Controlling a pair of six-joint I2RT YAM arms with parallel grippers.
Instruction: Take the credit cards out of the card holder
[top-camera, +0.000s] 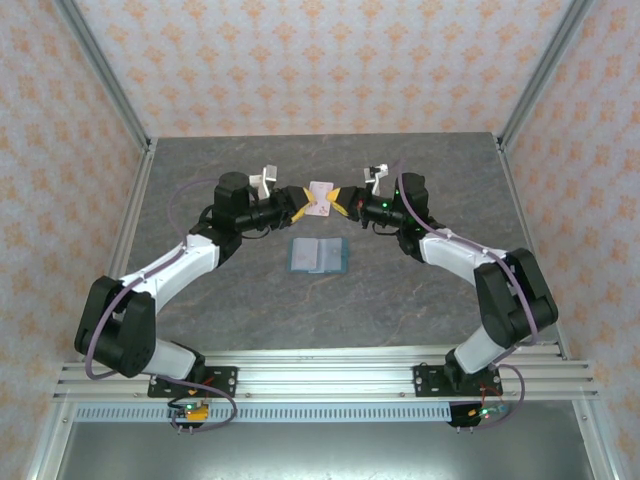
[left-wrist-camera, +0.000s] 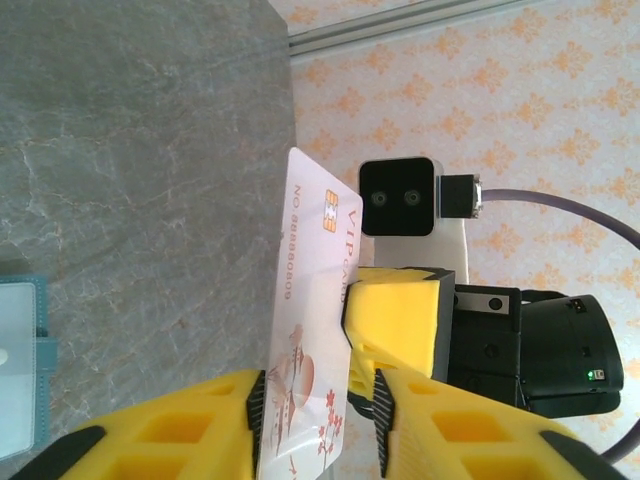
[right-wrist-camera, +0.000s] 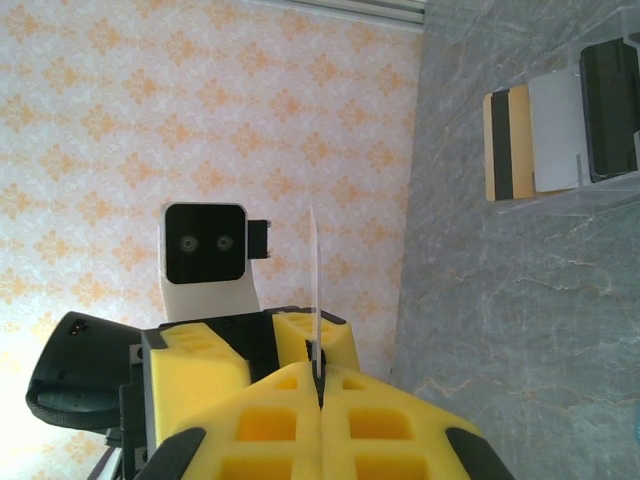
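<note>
Gripping a pale pinkish plastic card (top-camera: 319, 199) in mid-air between two claws, above the grey stone-look desk (top-camera: 200, 190).
Clamped shut on the card's right edge with the right claw (top-camera: 334, 203); straddling its left end with the left claw (top-camera: 305, 205), yellow fingers (left-wrist-camera: 170, 430) partly open, a gap showing beside one pad. Lying spread open on the desk, just nearer than both claws: a flat teal bifold card holder (top-camera: 317, 255). Set side by side behind clear plastic, seen from the right wrist: a brown card (right-wrist-camera: 493, 145), a grey card (right-wrist-camera: 555, 135), a black card (right-wrist-camera: 610, 110).
</note>
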